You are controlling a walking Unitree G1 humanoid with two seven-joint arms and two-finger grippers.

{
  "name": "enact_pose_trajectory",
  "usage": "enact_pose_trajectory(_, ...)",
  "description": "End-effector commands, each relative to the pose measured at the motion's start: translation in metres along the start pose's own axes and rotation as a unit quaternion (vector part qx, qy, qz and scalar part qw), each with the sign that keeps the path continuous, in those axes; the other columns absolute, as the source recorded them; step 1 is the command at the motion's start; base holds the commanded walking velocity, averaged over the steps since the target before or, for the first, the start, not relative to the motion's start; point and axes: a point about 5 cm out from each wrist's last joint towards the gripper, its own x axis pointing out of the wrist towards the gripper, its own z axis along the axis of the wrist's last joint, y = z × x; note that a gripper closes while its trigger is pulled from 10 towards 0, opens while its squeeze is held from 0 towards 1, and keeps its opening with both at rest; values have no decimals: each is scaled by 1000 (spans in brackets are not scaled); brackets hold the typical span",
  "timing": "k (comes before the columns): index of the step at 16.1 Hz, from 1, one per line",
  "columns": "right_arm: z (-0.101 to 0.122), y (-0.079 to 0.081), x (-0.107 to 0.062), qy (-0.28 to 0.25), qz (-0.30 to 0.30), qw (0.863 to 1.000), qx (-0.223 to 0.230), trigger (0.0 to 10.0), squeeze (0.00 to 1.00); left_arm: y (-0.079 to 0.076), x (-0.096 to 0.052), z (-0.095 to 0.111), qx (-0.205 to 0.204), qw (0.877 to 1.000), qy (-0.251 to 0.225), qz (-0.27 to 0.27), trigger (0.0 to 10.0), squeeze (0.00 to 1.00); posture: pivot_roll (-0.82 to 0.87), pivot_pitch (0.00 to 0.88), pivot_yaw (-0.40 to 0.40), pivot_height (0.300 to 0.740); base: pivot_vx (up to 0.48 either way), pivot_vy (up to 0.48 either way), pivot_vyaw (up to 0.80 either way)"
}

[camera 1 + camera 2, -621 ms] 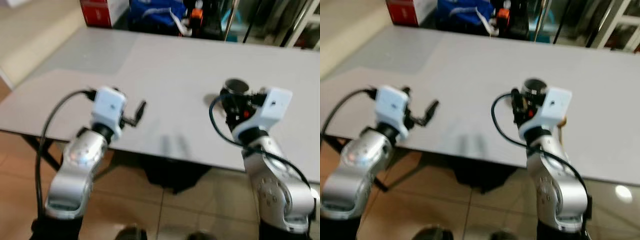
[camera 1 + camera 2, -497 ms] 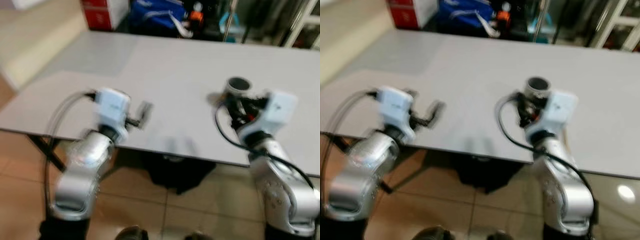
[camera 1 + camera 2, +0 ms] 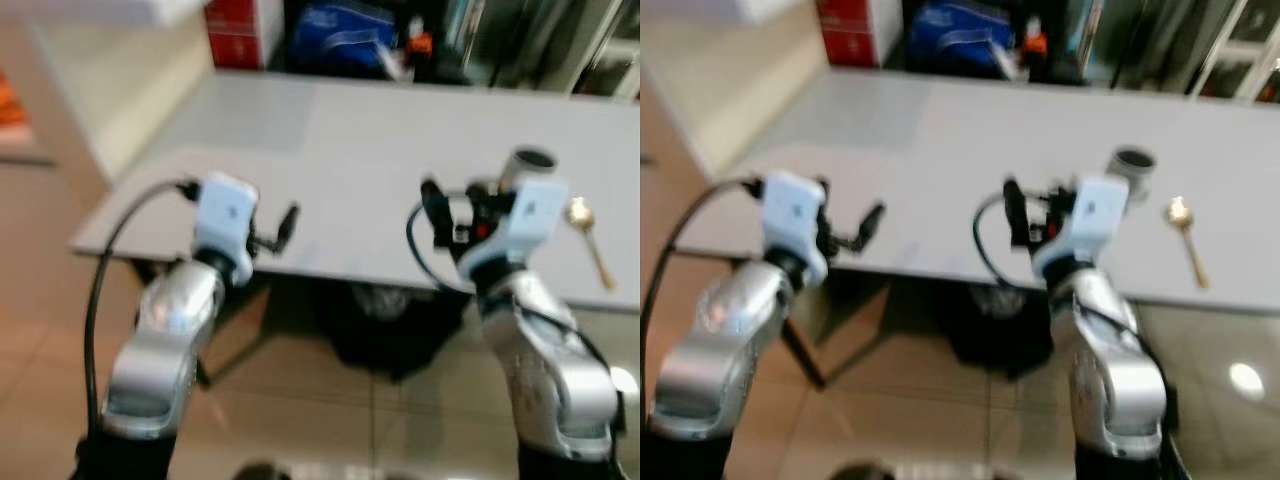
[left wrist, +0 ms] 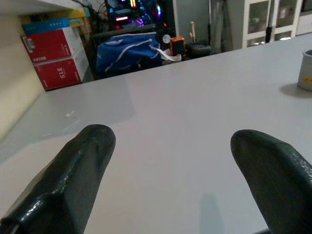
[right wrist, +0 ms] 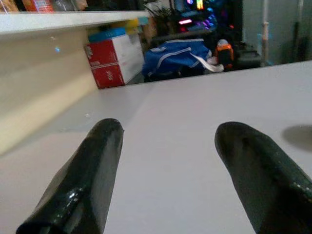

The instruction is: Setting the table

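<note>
We see the gold spoon and grey cup on the table, off to the right of our right gripper, farther away than our left gripper; both grippers spread, empty.

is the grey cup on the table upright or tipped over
Upright: the grey cup stands on the table with its open mouth facing up, beside the gold spoon.

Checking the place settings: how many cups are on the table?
1. The cup stands on the table ahead of the right end effector, left of the spoon. Others may be out of frame.
</note>
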Motion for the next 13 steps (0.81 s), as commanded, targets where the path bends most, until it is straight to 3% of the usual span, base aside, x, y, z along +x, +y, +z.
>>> enact_pose_trajectory(1,-3,3,5,10,-9,999,-33,10000,0,7,1,2,11,1000,-4,26,10000,0,51,45,-37,740,0,480,0)
enact_pose_trajectory(5,-11,5,12,25,-4,996,-83,10000,0,6,-3,-4,30,999,6,35,10000,0,60,59,-49,740,0,480,0)
enact_pose_trajectory(10,-24,14,15,59,36,994,-88,10000,0,9,-8,-9,42,997,12,56,10000,0,66,60,-79,740,0,480,0)
enact_pose_trajectory(13,-28,11,12,71,35,994,-68,10000,0,4,-8,-4,41,998,3,55,10000,0,79,63,-86,740,0,480,0)
